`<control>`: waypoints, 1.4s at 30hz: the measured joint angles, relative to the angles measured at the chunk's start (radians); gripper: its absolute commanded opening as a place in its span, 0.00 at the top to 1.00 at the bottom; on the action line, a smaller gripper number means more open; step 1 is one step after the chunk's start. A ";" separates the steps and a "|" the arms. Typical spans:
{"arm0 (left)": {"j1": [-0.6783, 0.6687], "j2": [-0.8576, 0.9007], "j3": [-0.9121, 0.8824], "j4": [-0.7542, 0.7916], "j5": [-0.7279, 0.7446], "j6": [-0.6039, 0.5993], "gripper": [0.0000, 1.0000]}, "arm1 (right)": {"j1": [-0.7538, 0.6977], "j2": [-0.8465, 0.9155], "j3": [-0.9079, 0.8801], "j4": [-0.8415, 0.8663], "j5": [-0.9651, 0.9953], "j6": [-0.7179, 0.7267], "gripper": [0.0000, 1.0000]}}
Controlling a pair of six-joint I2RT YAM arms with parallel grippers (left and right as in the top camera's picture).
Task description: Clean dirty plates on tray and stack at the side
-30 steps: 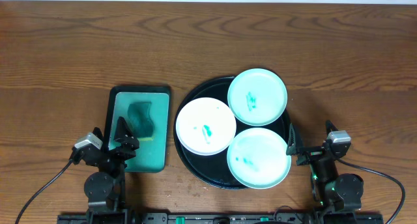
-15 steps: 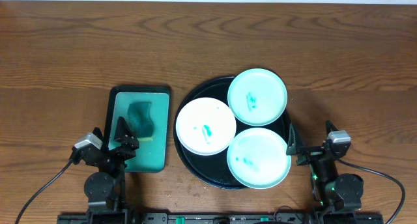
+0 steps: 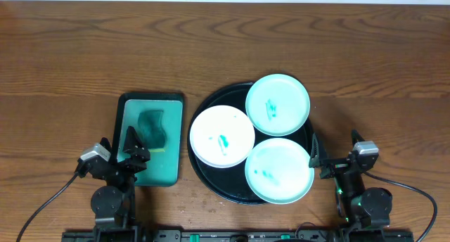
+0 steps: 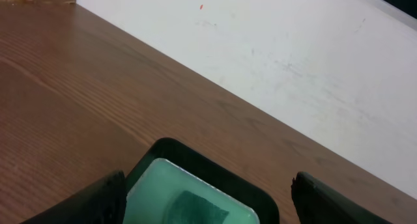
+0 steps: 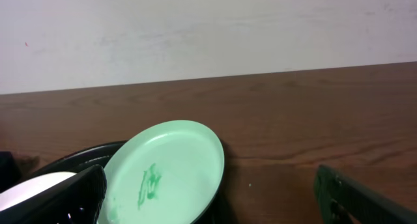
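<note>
The black tray (image 3: pixel 206 108) sits right of centre and holds three smeared plates: a white plate (image 3: pixel 221 136) at the left, a mint plate (image 3: pixel 278 104) at the back and a mint plate (image 3: pixel 279 170) at the front. The back mint plate also shows in the right wrist view (image 5: pixel 166 168), with the tray's rim (image 5: pixel 71 160) and the white plate's edge (image 5: pixel 29 188). My left gripper (image 3: pixel 128 149) is open and empty over the near end of the teal tray. My right gripper (image 3: pixel 325 157) is open and empty, just right of the black tray.
A teal rectangular tray (image 3: pixel 174 129) with a dark green sponge (image 3: pixel 152 126) lies left of the black tray; it also shows in the left wrist view (image 4: pixel 195 188). A white wall (image 4: pixel 293 48) runs along the table's far edge.
</note>
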 measured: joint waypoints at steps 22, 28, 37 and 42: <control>0.000 0.000 0.000 0.000 0.000 0.000 0.19 | 0.000 0.000 0.000 0.002 0.000 0.000 0.01; 0.000 0.000 0.000 0.007 0.000 -0.003 0.18 | 0.000 0.000 0.000 0.071 -0.049 0.000 0.01; 0.000 0.030 0.025 -0.003 0.106 0.038 0.18 | 0.000 0.019 0.063 0.035 -0.194 -0.056 0.01; 0.000 0.236 0.232 -0.123 0.132 0.109 0.19 | 0.000 0.161 0.296 -0.091 -0.217 -0.147 0.01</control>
